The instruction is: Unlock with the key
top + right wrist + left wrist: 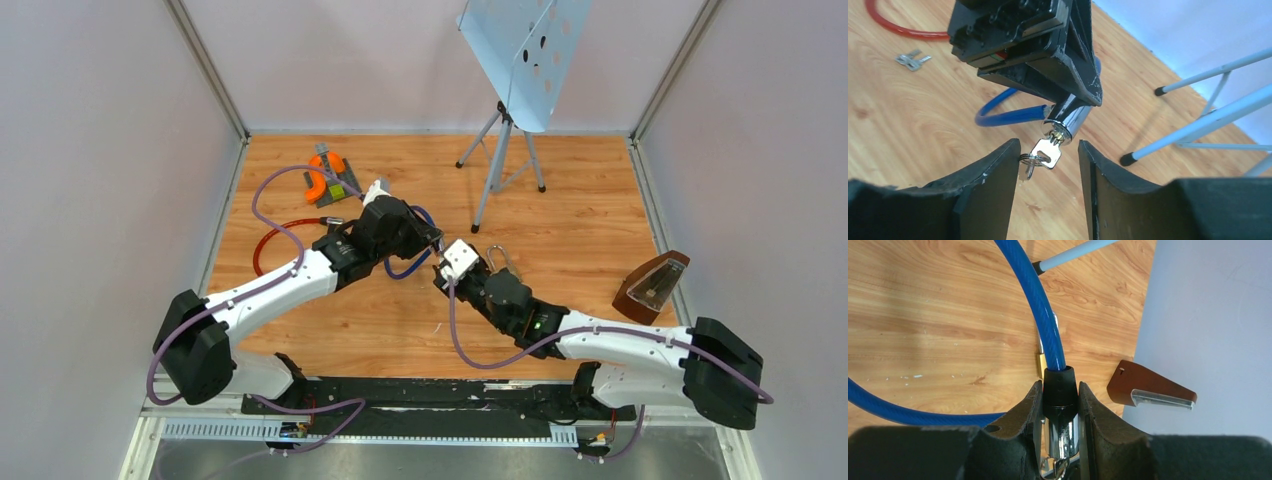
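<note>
A blue cable lock (1040, 305) ends in a black collar and a chrome cylinder (1061, 430). My left gripper (1060, 392) is shut on that collar and cylinder, holding it above the wood floor. In the right wrist view a silver key (1048, 151) sticks out of the cylinder's (1071, 117) keyhole, with a key ring hanging from it. My right gripper (1049, 150) is open, one finger on each side of the key. The pads do not press the key, and the ring sits right at one fingertip (1010, 152). From above, the two grippers (443, 255) meet near the table's middle.
A red cable (268, 240) and a pair of spare keys (912, 59) lie to the left. An orange lock (326, 178) sits at the back left. A music stand (525, 60) stands on tripod legs at the back, a brown metronome (652, 285) at the right, a padlock (497, 257) beside my right gripper.
</note>
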You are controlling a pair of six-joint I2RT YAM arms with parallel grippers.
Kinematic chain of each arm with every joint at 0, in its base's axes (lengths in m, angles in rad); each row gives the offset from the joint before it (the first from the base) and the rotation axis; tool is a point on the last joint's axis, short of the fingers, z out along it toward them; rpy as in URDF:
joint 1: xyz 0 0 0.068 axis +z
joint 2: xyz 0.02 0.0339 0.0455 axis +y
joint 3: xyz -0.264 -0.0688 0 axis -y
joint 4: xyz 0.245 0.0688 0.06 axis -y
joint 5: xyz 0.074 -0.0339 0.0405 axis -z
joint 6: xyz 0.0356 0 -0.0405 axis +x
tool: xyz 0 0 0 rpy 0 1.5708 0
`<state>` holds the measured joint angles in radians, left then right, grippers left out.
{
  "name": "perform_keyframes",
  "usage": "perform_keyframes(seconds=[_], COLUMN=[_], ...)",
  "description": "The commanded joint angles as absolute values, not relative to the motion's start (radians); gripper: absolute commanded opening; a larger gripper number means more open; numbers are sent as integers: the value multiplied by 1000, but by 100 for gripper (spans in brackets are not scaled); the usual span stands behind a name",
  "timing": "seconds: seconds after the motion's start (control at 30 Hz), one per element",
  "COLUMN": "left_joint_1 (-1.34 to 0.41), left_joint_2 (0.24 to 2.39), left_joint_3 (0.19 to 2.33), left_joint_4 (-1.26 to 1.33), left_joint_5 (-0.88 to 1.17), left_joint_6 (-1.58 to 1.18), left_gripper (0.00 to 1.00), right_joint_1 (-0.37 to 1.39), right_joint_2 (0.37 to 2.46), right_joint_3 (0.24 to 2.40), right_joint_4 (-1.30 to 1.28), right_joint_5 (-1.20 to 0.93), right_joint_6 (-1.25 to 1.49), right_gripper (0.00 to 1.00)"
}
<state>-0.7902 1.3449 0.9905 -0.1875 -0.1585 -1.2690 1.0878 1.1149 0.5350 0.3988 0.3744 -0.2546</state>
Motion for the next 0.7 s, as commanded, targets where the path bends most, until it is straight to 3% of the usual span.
perform_keyframes(seconds=[0.0, 0.2, 0.37, 0.67], left_joint_1=[-785, -785, -785, -784], left_joint_2=[1340, 1334, 1333, 1308], left_joint_3=[1050, 1047, 1029, 954], left_joint_4=[-160, -159, -139, -51], left_joint_5=[-166, -164, -153, -125], left_joint_6=[-1262, -1264, -1280, -1321], left_gripper=[0, 0, 0, 0], right_joint_1=[1109, 1111, 1094, 806], right_joint_2=[1172, 1220, 1167, 986], right_joint_3=[556, 574, 576, 499], right_joint_4=[507, 497, 455, 445], right_joint_5=[542, 593, 473, -46], right_joint_6=[-382, -355, -209, 280], right_gripper=[45, 22, 5, 0])
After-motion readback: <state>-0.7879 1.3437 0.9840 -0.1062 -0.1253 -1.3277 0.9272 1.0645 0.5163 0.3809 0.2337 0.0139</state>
